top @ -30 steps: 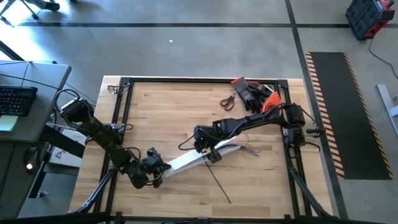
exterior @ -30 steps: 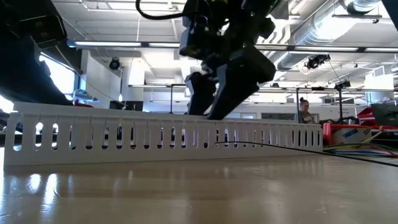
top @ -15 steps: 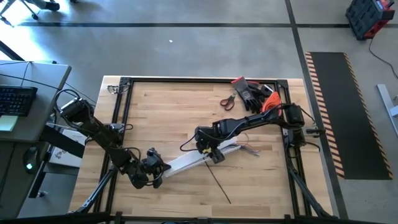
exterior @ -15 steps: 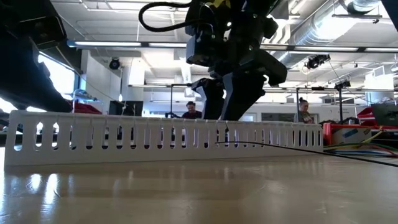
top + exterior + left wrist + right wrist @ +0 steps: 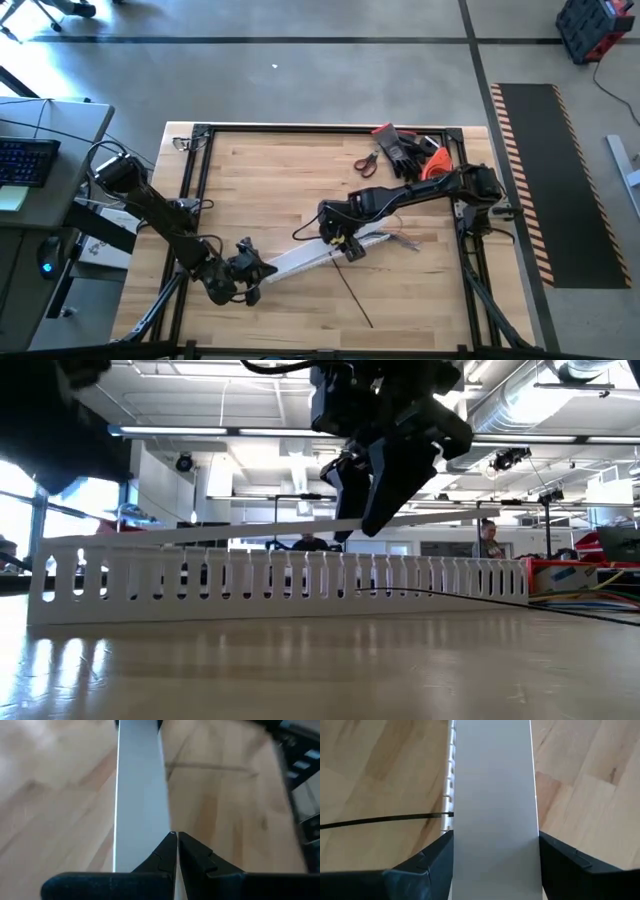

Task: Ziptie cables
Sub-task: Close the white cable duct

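A long white comb-toothed duct [image 5: 295, 260] [image 5: 280, 585] lies slantwise on the wooden table. Its flat white lid [image 5: 200, 532] [image 5: 492, 780] slopes up toward the table's right, its left end still on the duct. My right gripper [image 5: 343, 243] [image 5: 495, 834] is shut on the lid above the duct's right half. My left gripper [image 5: 250, 270] [image 5: 175, 836] is shut above the duct's near-left end. Thin coloured cables [image 5: 402, 240] [image 5: 575, 600] lie on the table past the duct's right end. A thin black strand [image 5: 352, 290] [image 5: 380, 820] runs from the duct toward the near edge. My left gripper holds nothing between its two fingertips, which lie along the duct. My right gripper pinches the lid across its width, one finger [image 5: 437, 852] on each long edge [image 5: 456, 827], coming from above on a slant. The lid's right part is lifted clear of the duct and tilted, and its left end rests on the duct.
Black and orange gloves [image 5: 405, 148] and red-handled scissors [image 5: 366, 162] lie near the table's far right corner. A black frame [image 5: 190, 180] runs round the table. A desk with a keyboard [image 5: 25, 160] stands left of the table. Bare wood lies toward the far left.
My right gripper has risen and moved slightly toward the table's right, drawing the lid's right part up off the duct while its left end stayed down. The duct has shifted a little to the right in the low view.
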Tool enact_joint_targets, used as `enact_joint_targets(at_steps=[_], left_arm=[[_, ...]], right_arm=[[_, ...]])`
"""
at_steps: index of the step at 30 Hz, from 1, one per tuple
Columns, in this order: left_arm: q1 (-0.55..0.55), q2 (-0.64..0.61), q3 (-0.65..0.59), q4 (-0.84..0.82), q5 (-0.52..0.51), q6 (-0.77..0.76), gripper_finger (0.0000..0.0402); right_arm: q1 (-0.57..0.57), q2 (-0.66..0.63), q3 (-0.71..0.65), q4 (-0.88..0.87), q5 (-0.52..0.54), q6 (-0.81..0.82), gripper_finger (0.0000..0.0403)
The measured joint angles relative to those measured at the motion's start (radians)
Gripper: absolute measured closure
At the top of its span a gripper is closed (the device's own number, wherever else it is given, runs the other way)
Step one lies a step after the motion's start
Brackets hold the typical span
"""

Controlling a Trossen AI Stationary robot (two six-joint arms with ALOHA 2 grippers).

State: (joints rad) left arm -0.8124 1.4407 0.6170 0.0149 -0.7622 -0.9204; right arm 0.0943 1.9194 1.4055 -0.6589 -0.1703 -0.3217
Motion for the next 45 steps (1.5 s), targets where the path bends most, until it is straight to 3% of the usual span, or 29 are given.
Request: enact_joint_targets(at_steps=[7,16,25,38,41,45], left_arm=[[0.009,-0.037,0.039,0.011,-0.037,0.094,0.0402],[0.047,-0.003,0.037,0.015,0.055,0.102,0.0402],[0.047,0.0,0.038,0.016,0.046,0.122,0.0402],[0.039,0.0,0.075,0.03,0.053,0.285,0.0402],[0.027,0.004,0.141,-0.065,0.02,0.375,0.0402],[0.023,0.051,0.262,-0.289,0.017,0.358,0.0402]], right_arm=[[0.037,-0.003,0.0,-0.01,-0.007,0.007,0.019],[0.039,-0.004,0.0,-0.012,-0.013,0.034,0.019],[0.03,-0.004,0.041,-0.016,-0.072,0.142,0.019],[0.03,-0.004,0.067,-0.033,-0.099,0.192,0.019],[0.03,-0.004,0.067,-0.03,-0.096,0.213,0.019],[0.03,-0.004,0.067,-0.025,-0.086,0.217,0.019]])
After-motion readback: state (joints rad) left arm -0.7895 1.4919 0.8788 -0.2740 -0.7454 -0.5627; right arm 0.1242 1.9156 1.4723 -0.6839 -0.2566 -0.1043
